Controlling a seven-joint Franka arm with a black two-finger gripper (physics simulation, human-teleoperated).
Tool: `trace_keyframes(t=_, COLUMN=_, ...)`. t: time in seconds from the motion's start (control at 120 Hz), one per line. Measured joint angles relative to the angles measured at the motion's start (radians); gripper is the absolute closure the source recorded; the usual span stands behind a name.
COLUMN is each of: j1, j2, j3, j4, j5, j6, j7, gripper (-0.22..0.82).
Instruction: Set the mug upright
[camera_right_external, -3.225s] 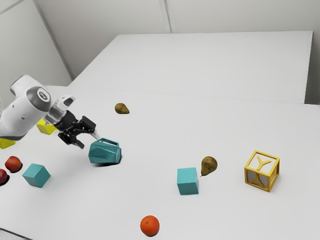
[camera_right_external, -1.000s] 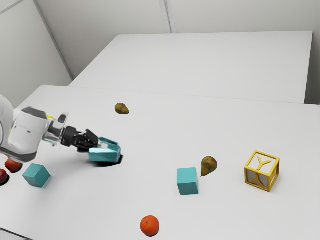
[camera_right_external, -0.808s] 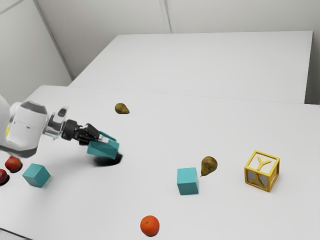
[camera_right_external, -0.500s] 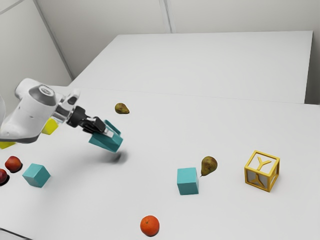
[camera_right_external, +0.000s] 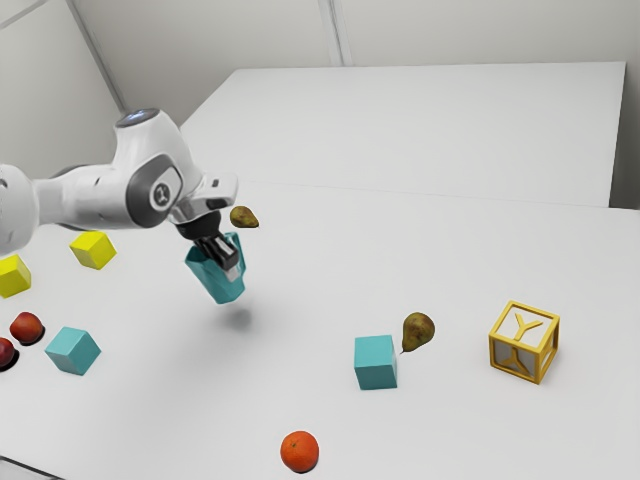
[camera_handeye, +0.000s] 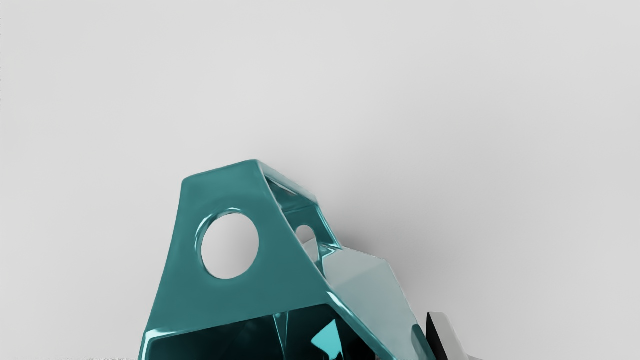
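A robot's black gripper (camera_right_external: 232, 267), left of centre in the exterior view, grips a teal mug (camera_right_external: 216, 281) above a pale table (camera_right_external: 460, 260), its shadow (camera_right_external: 237, 320) falling just beneath. The mug leans, mouth toward the frame's upper left and base toward the lower right, near upright but not standing; in the wrist view one finger (camera_handeye: 447, 336) lies along its outer wall, off to one side of the handle (camera_handeye: 272, 272).

The danger appears to lie in the landing: let go at this height or tilt, the mug could drop on the edge of its base and topple. A grip on one side of the body may also let it pivot if that edge strikes first, and fingers opening against the wall could nudge it over.

Farther out, a pear (camera_right_external: 243, 217) rests up past the hand, a teal cube (camera_right_external: 73, 351) sits at lower left, and an orange (camera_right_external: 299, 452) lies at bottom centre, all apparently clear of a straight descent.
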Motion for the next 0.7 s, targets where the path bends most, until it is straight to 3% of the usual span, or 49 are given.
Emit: trace_keyframes(t=0.7, j1=-0.104, j2=0.106, j3=-0.055, j4=-0.003, j5=0.117, j6=0.076, j7=-0.359, gripper=0.74)
